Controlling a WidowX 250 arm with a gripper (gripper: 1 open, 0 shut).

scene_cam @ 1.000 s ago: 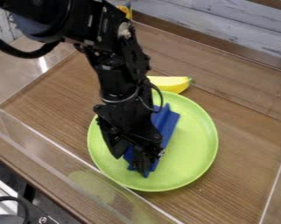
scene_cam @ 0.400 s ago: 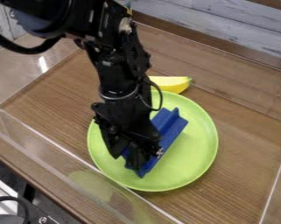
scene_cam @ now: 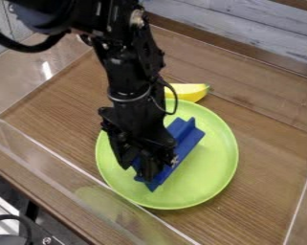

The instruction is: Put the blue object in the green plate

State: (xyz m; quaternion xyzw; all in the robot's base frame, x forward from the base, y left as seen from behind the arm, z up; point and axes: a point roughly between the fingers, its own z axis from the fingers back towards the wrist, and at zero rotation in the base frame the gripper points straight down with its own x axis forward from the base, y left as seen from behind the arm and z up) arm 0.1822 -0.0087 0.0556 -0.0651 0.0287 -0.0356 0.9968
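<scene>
The lime-green plate (scene_cam: 214,161) lies on the wooden table at centre. The blue object (scene_cam: 184,137), a long dark blue block, lies slanted in the plate, its far end towards the plate's upper right. My gripper (scene_cam: 146,165) points straight down over the block's near end. Its black fingers (scene_cam: 133,158) straddle that end and appear closed on its sides. The arm hides the left part of the block and the plate's middle left.
A small yellow banana-shaped piece (scene_cam: 189,92) lies on the table just behind the plate's far rim. A clear plastic wall (scene_cam: 41,163) runs along the near left edge of the table. A pale plank wall (scene_cam: 264,29) stands at the back.
The arm has shifted slightly up the picture, and the blue block's far end has swung right, so more of it shows. The block stays in the plate.
</scene>
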